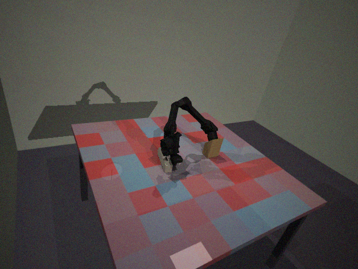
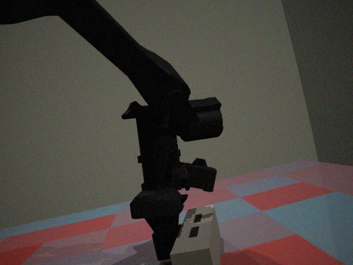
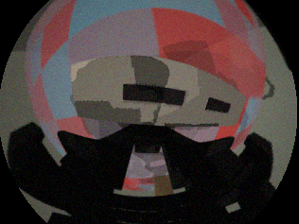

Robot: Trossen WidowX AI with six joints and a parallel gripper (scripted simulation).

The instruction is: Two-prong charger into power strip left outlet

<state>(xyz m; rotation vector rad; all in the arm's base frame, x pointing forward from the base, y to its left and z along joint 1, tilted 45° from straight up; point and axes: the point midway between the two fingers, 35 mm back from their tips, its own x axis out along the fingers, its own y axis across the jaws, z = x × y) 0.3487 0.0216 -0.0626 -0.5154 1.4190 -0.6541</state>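
Note:
The power strip (image 1: 166,165) (image 2: 215,242) (image 3: 101,86) is a pale beige block on the table, with dark slots in its top face. My gripper (image 1: 174,167) (image 2: 163,256) (image 3: 148,126) points down close beside its long side, low over the table. The fingers are shut on a small dark block, which I take to be the charger (image 3: 148,147); it shows only as a dark shape between the fingertips. Its prongs are hidden in all views, and I cannot tell whether it touches the strip.
A tan upright block (image 1: 213,148) stands in front of the arm's base. The checkered table (image 1: 150,199) has red, blue and mauve patches, with a pale square (image 1: 190,256) near its front edge. Shadows of the arm fall around the strip.

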